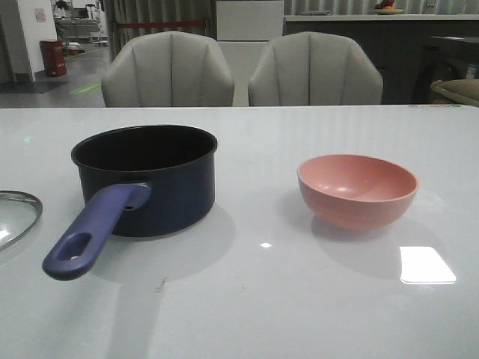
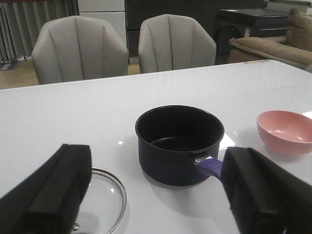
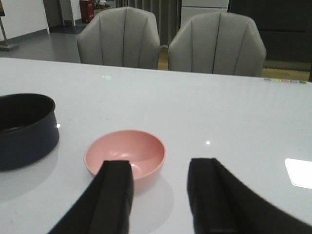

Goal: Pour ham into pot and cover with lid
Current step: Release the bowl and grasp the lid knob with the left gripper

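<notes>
White table [image 1: 247, 314] — pot [image 1: 146, 179] looks empty; pink bowl [image 1: 357, 191] upright.

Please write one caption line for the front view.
Empty navy saucepan and pink bowl on white table.

Table [image 1: 299, 314]: white, glossy, smooth, mirrors the lights. Saucepan [image 1: 161, 198]: dark navy outside with slight sheen, matt black inside, smooth blue-purple plastic-looking handle [image 1: 93, 232]; lid [image 1: 19, 217] at left desk edge is clear glass, metal rim. Pink bowl [image 1: 357, 191]: smooth, satin, looks plastic; gripper fingers [image 3: 114, 195] matt black.
</notes>
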Motion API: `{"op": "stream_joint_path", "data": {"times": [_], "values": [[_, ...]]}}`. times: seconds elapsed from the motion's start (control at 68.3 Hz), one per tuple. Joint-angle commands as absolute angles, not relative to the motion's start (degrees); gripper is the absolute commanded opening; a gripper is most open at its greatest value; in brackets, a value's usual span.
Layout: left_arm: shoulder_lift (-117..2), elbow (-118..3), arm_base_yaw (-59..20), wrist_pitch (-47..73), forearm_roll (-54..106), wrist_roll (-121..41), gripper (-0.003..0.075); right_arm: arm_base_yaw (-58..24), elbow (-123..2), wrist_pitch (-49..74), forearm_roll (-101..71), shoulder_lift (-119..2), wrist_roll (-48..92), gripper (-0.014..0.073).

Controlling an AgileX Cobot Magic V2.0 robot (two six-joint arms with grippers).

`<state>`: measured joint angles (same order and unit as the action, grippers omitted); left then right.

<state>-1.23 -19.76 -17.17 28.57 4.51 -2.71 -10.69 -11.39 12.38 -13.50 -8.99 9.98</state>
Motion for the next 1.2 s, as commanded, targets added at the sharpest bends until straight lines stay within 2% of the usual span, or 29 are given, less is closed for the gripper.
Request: {"op": "stream_joint_path", "data": {"times": [0.0,0.073,0.161,0.439,0.513,0.674,0.966,1.186], "values": [[-1.91,-21.34,-17.59,24.43,4.82,-2.49,0.0572,-10.73,-11.61,7.17,-13.76,-9.36,10.69,0.0274],[-1.91,-21.34,-17.59,24.43,4.82,-2.49,0.0572,-10.73,-11.25,7.17,-13.76,-9.36,10.69,0.0114],[-1.91,-21.34,-17.59,24.64,4.82,-2.49,0.0572,-10.73,-11.18,7.17,-13.76,-9.36,10.69,0.016],[-6.1,-23.53,-17.25,25.97,7.9,-2.49,0.0578,-10.73,-11.14,7.17,-13.76,-9.36,10.69,0.0158],[-10.07,-25.31,-17.24,26.1,6.94,-2.49,0.059,-10.73,-11.14,7.17,-13.76,-9.36,10.69,0.0158],[-21.24,-29.64,-17.24,26.1,3.28,3.14,0.0683,-10.73,-11.14,7.17,-13.76,-9.36,10.69,0.0158],[-43.91,-39.01,-17.15,27.86,-13.93,24.01,0.0678,-10.73,-11.14,7.17,-13.76,-9.36,10.69,0.0158],[-59.21,-47.56,-16.48,33.65,-13.82,24.39,0.0673,-10.73,-11.14,7.17,-13.76,-9.36,10.69,0.0158]]}}
